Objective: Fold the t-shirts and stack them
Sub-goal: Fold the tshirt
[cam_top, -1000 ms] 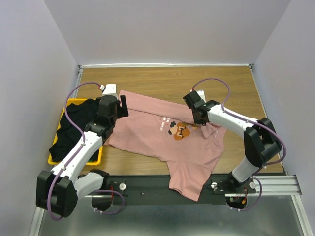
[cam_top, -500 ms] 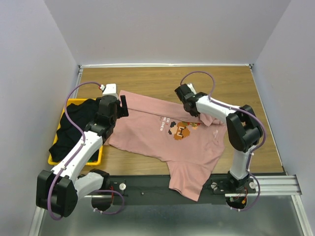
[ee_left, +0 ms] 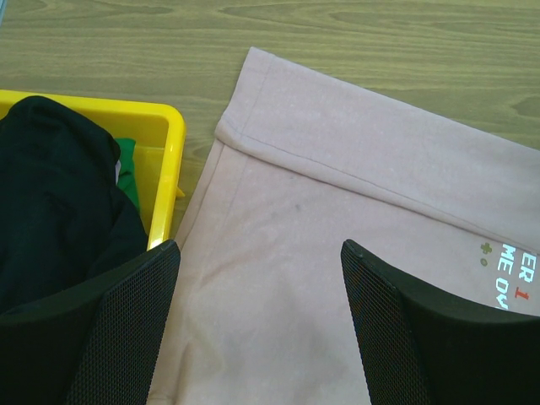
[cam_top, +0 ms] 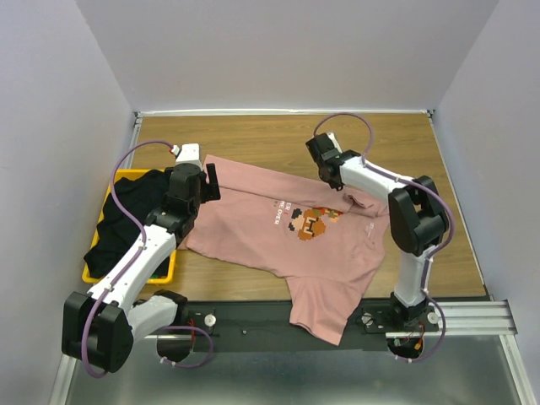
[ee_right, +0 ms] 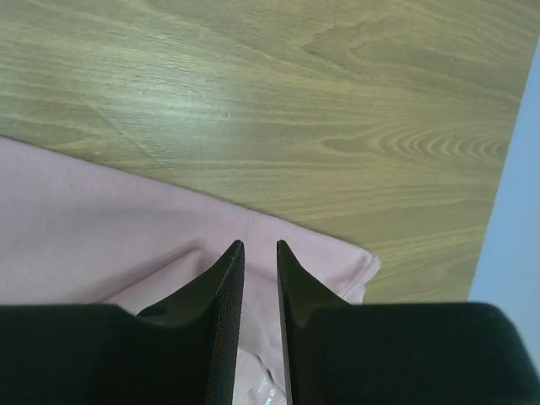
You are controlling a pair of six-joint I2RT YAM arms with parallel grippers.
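Top external view: the dusty-pink t-shirt point(cam_top: 253, 221) lies spread and unfolded mid-table. The left gripper point(ee_left: 260, 253) hangs wide open over its left hem. The right gripper point(ee_right: 257, 246), jaws nearly closed on nothing, hovers at its far edge. This looks like the laying-out step; next, a pinch on an edge.

Left gripper point(ee_left: 260, 253) hangs well above pink t-shirt point(ee_left: 354, 152), jaws spread wide, nothing between them. Both fingers point(ee_left: 126, 329) black, mesh-textured inner faces. Shirt lies flat on wooden desk point(ee_left: 337, 34). Turned-over band with stitched hem point(ee_left: 337, 173) runs diagonally across cloth. Bit of white text point(ee_left: 510, 272) at frame's right. Toward desk's left edge: yellow basket point(ee_left: 126, 108), rim just beside shirt, possibly touching. Black t-shirt point(ee_left: 51, 194) heaped inside, green cloth point(ee_left: 126, 173) under it. Bare wood toward far edge.
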